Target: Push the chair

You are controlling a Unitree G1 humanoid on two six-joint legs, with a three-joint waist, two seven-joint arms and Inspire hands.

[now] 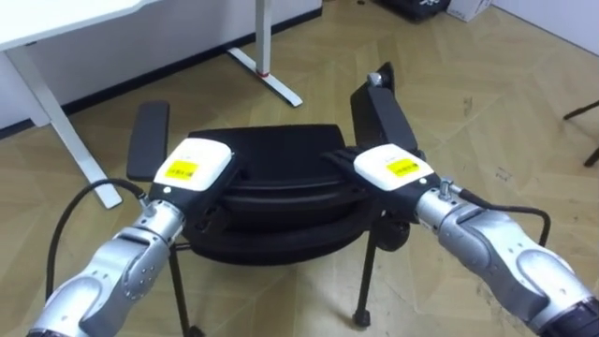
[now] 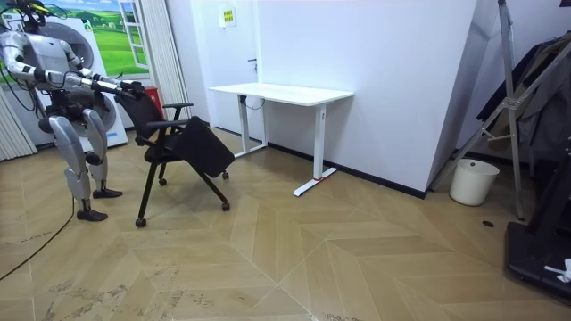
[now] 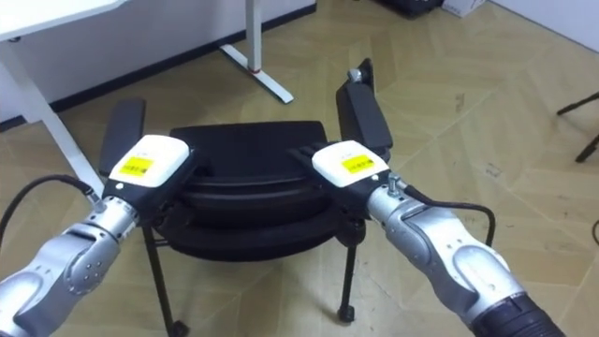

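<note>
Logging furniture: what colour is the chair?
The chair is black, clearest in the left eye view.

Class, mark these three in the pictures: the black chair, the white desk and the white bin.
black chair (image 2: 201, 147): room view, on its dark seat.
white desk (image 2: 285, 92): room view, on its tabletop.
white bin (image 2: 470, 183): room view, on its side wall.
</note>
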